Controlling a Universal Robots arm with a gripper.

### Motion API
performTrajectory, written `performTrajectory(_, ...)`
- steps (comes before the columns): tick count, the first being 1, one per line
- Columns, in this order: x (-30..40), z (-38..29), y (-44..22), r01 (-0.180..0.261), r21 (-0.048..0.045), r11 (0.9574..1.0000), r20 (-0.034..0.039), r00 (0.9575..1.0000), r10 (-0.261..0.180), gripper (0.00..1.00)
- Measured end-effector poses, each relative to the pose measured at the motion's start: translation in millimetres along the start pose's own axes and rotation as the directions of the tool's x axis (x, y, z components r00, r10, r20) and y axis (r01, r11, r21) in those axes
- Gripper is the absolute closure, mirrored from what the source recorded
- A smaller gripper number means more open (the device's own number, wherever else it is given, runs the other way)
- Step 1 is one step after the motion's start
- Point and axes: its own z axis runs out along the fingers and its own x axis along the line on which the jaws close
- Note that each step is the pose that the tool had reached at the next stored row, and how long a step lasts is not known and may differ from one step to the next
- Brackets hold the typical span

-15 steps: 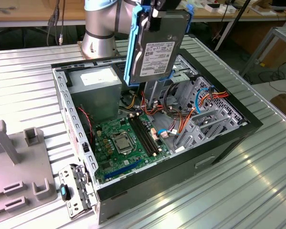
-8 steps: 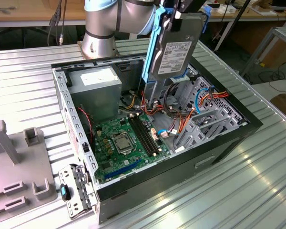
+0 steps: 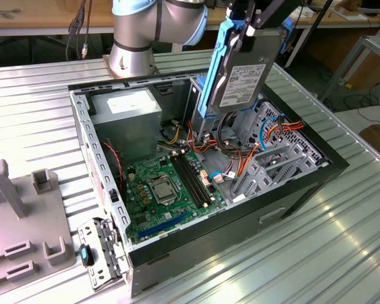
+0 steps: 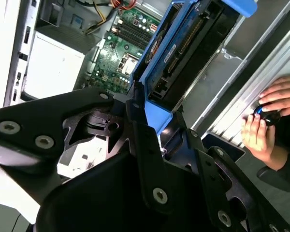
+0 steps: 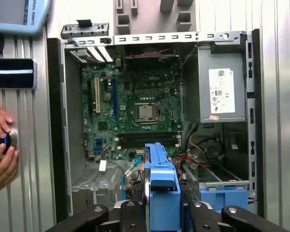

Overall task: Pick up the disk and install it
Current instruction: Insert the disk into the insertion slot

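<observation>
Your gripper [image 3: 250,28] pinches the disk [image 3: 244,73] by its top end, clear above the open PC case [image 3: 83,142]. Disk hangs straight below gripper, long axis approx. upright, over the cabled corner, not yet seated.

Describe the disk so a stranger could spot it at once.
Find the open computer case on the ribbed metal table. Above it, the gripper holds the disk tilted on edge in the air. Unlike the grey box lying inside the case, it is thin and framed in bright blue plastic.
</observation>
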Motion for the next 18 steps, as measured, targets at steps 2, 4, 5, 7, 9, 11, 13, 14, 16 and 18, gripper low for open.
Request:
performTrajectory(2,8.2,1.0,-1.3,0.000,-0.0001,1.0000,0.0043,1.0000,0.000,0.63)
performTrajectory(4,15.7,1.6,-3.0,0.000,-0.0003,1.0000,0.0066,1.0000,0.000,0.63)
performTrajectory(5,18.2,1.9,-4.6,0.000,-0.0003,1.0000,0.0068,1.0000,0.000,0.63)
performTrajectory(7,20.5,2.3,-9.4,0.000,-0.0003,1.0000,0.0067,1.0000,0.000,0.63)
performTrajectory(9,21.7,2.9,-16.7,0.000,-0.0003,1.0000,0.0068,1.0000,0.000,0.63)
performTrajectory(11,22.7,3.2,-22.4,0.000,-0.0003,1.0000,0.0067,1.0000,0.000,0.63)
performTrajectory(13,25.1,3.9,-24.6,0.000,-0.0003,1.0000,0.0068,1.0000,0.000,0.63)
performTrajectory(14,27.8,4.2,-25.2,0.000,-0.0003,1.0000,0.0068,1.0000,0.000,0.63)
performTrajectory(16,37.4,5.1,-26.2,0.000,-0.0002,1.0000,0.0068,1.0000,0.000,0.63)
performTrajectory(18,46.3,6.0,-27.1,0.000,-0.0002,1.0000,0.0068,1.0000,0.000,0.63)
